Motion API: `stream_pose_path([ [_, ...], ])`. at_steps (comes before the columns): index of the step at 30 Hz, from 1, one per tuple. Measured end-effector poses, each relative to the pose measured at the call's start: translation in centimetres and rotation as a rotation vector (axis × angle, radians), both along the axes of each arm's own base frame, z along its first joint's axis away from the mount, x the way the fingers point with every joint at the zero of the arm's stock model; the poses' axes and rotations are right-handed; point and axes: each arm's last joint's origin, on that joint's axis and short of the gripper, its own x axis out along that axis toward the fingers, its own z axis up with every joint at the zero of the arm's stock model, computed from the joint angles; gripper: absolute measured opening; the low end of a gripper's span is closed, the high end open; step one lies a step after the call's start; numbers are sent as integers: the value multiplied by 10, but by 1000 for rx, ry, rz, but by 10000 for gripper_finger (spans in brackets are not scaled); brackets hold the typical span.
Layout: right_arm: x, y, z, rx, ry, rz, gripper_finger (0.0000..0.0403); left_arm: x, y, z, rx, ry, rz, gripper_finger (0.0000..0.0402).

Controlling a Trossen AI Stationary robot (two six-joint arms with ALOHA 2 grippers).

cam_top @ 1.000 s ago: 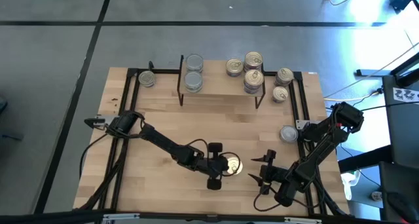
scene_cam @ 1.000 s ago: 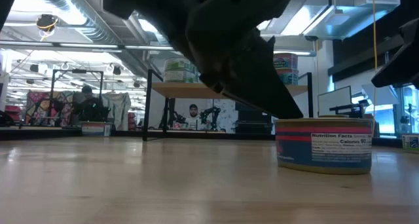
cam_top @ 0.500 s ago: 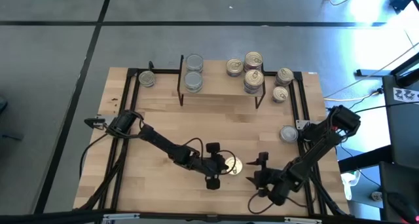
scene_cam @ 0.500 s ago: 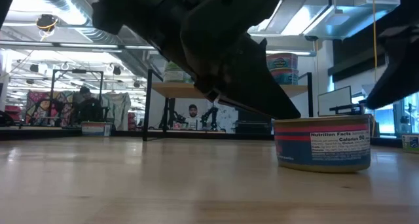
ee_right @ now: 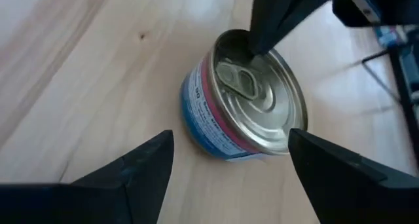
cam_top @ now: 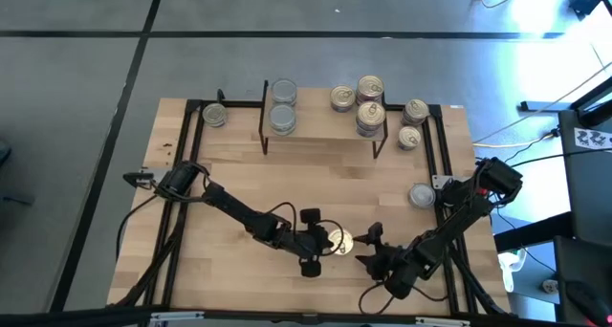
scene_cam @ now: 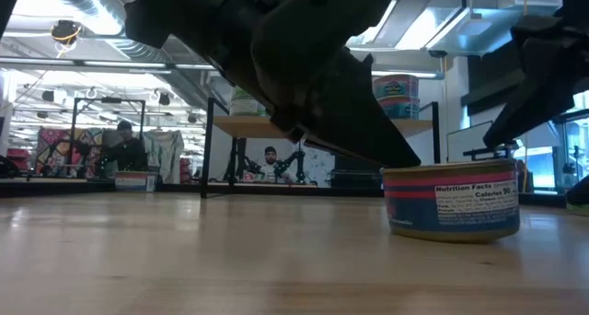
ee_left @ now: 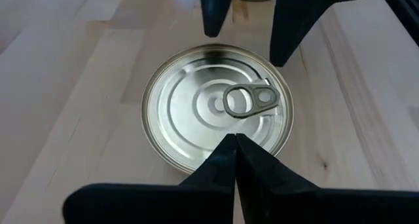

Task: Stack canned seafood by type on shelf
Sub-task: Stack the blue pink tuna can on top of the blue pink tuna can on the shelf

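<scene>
1. Grey floor with dark seams surrounds the wooden bench (cam_top: 239,169), and the low view looks level across its boards into a workshop where two people sit in the far background.
2. At the 12 o'clock side of the bench stands the shelf (cam_top: 320,136), a low light-wood platform on thin black legs.
3. Toward the shelf's 9 o'clock end sit two silver-lidded tins (cam_top: 283,105), one just behind the other.
4. Toward its 3 o'clock end are gold-lidded tins (cam_top: 369,102), some of them stacked.
5. Off the shelf, a lone tin (cam_top: 214,115) sits near the bench's 11 o'clock corner, two tins (cam_top: 413,123) lie just past the shelf's 3 o'clock end, and another tin (cam_top: 422,195) rests near the 3 o'clock edge.
6. Near the 6 o'clock edge stands the gold pull-ring can (ee_left: 217,106), with a red-and-blue label, upright on the wood.
7. The left claw (ee_left: 234,142) is over this can, its fingers pressed together into one point above the lid's edge.
8. The right claw (ee_right: 226,155) comes in from the 4 o'clock side, fingers spread wide with the can ahead of them, not touching it.
</scene>
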Motion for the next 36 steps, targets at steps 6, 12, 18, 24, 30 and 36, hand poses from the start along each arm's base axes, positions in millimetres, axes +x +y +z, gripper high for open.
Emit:
stream_pose_path([
  [6,12,-6,0,-36,43,79,298,-2,-2,0,0,1,27,6],
  [12,20,-14,-1,-78,83,110,298,-3,-3,-1,3,-1,39,7],
  [18,22,-17,-1,-171,119,196,298,-3,-3,-1,3,0,39,7],
  [24,20,-18,-4,-225,179,270,298,-3,-4,0,3,-3,39,7],
  [30,24,-23,-4,-251,186,259,298,-3,-5,0,7,-7,37,8],
  [36,30,-28,-10,-264,199,247,298,-3,-5,0,7,-7,38,8],
])
